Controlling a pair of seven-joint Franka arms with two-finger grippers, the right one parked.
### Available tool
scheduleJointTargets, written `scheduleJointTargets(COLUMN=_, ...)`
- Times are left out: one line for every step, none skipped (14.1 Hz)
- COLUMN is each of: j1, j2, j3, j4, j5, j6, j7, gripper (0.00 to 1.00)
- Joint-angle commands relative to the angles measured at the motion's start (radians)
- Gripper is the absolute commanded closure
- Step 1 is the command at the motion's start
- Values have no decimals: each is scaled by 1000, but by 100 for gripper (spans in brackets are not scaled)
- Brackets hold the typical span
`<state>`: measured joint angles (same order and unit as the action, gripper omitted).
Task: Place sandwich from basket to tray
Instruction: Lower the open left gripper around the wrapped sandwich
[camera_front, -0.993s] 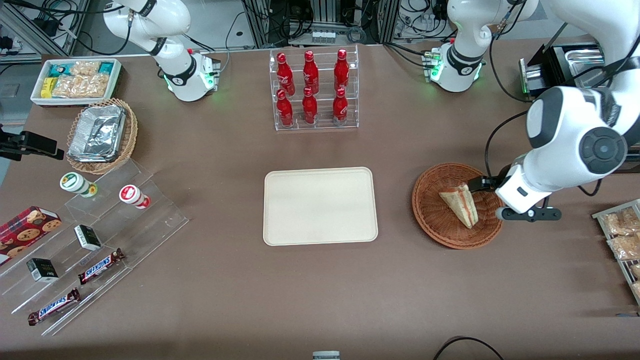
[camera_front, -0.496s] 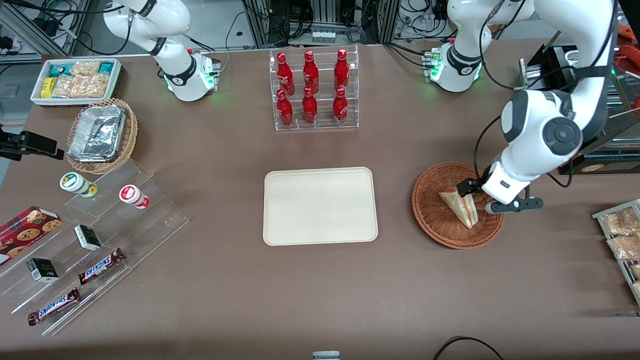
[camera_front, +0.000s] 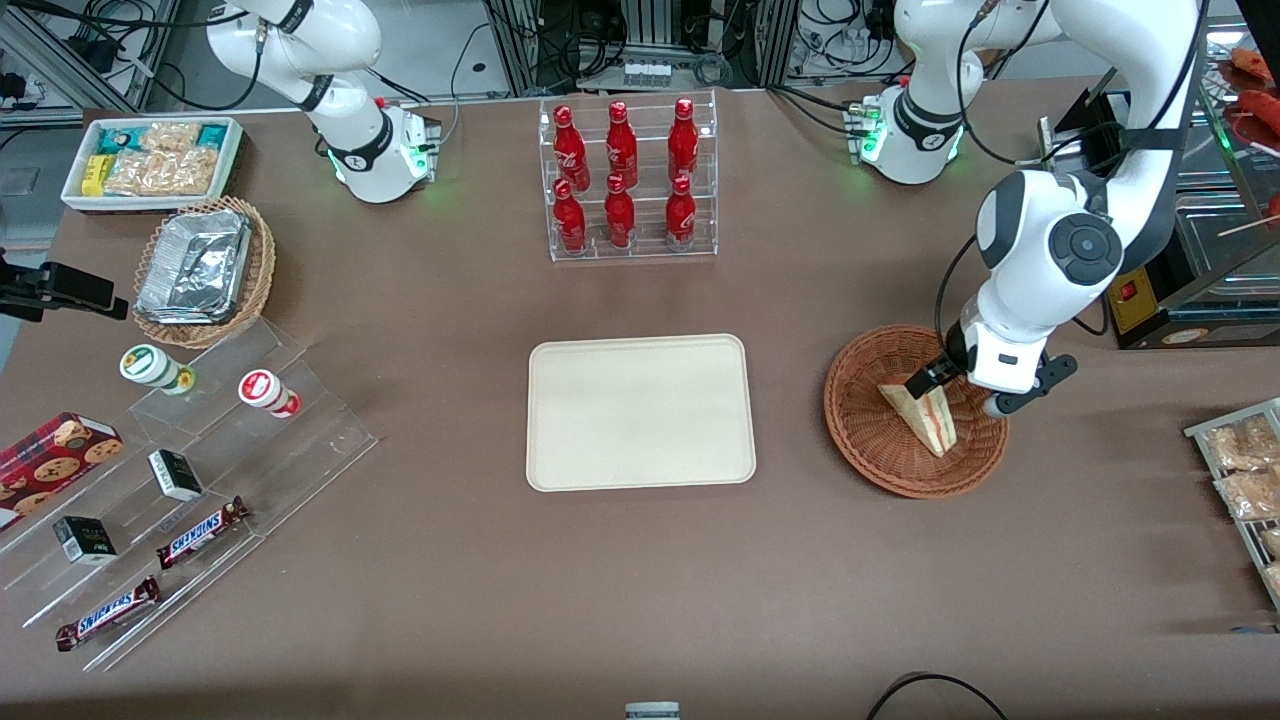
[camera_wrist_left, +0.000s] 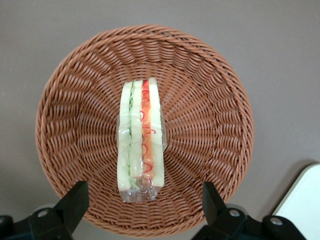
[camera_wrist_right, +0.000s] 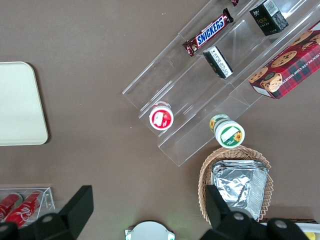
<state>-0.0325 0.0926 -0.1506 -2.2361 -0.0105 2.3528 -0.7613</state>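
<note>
The left arm's gripper (camera_wrist_left: 142, 205) hangs right above the reddish-brown woven basket (camera_front: 868, 432), its two black fingers (camera_wrist_left: 75, 200) spread wide and holding nothing. Directly below it the sandwich (camera_wrist_left: 140, 141) stands on edge in the middle of the basket's bowl, wrapped in clear film, with its green, orange and red filling stripes facing up at the wrist camera; one finger sits to each side of it, neither touching. The cream tray (camera_front: 640, 412) lies flat on the brown table (camera_front: 640, 580), well off from the gripper toward the parked arm's end, with bare table between it and the basket. Much farther out toward that end, two brown bars on a clear stepped rack read SNICKERS (camera_front: 200, 532). Farther from the front camera than the tray, a clear rack holds six red bottles (camera_front: 621, 175) with white script I cannot read.
</note>
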Motion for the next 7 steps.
scheduleJointTargets(j1=-7, j2=12, j3=5, j4=-19, j5=3, j6=39, j7=-85, gripper=0)
scheduleJointTargets(j1=-7, j2=16, j3=5, j4=-19, j5=3, j6=40, j7=-88, gripper=0)
scheduleJointTargets(j1=-7, j2=27, j3=6, j4=-19, j5=3, j6=40, j7=-88, gripper=0)
scheduleJointTargets(j1=-7, j2=36, j3=6, j4=-19, j5=3, j6=42, j7=-90, gripper=0)
scheduleJointTargets(j1=-6, j2=45, j3=6, j4=-19, j5=3, j6=46, j7=-90, gripper=0)
scheduleJointTargets(j1=-6, j2=62, j3=6, j4=-17, j5=1, j6=51, j7=-99, gripper=0)
scheduleJointTargets(j1=-6, j2=75, j3=8, j4=-17, j5=3, j6=68, j7=-117, gripper=0)
